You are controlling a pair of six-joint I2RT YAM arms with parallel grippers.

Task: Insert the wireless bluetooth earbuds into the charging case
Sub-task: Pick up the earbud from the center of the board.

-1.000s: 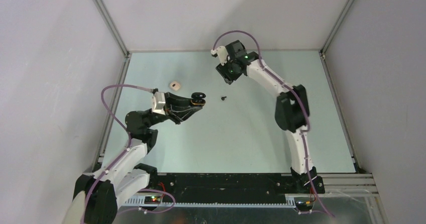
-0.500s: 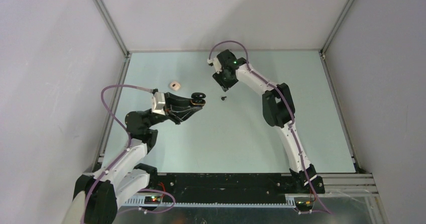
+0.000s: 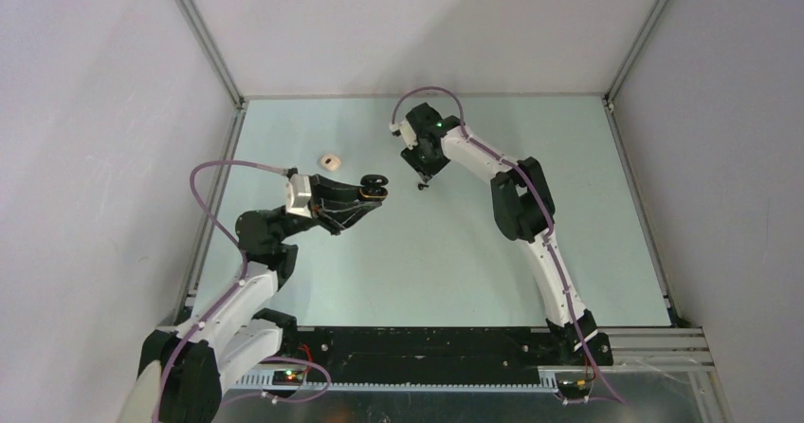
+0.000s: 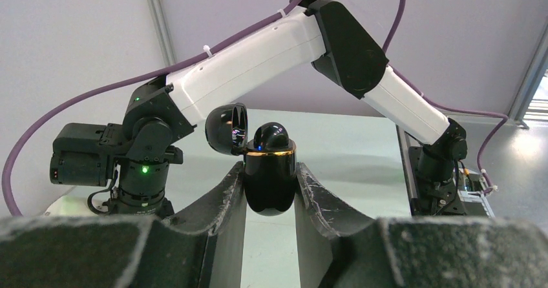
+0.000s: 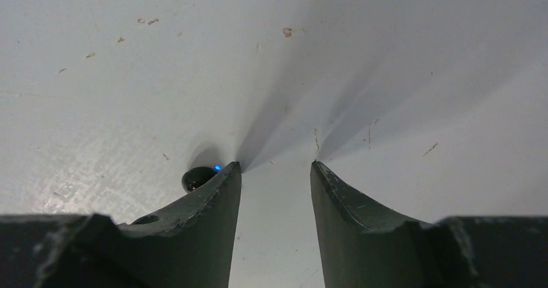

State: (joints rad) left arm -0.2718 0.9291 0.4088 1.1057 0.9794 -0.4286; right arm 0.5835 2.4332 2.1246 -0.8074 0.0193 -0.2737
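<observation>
Since a second ago my right arm has come down towards the table, and my right gripper [image 5: 274, 166] now stands low over the surface. Its fingers are partly open with nothing between them. One black earbud [image 5: 197, 178] lies on the table just outside one finger, close against it. My left gripper [image 4: 269, 166] has not moved: it is closed tight on the black charging case [image 4: 270, 194], held upright with its lid [image 4: 227, 128] tipped open. A small cream-white pebble-shaped thing [image 3: 329, 161] lies apart on the table.
</observation>
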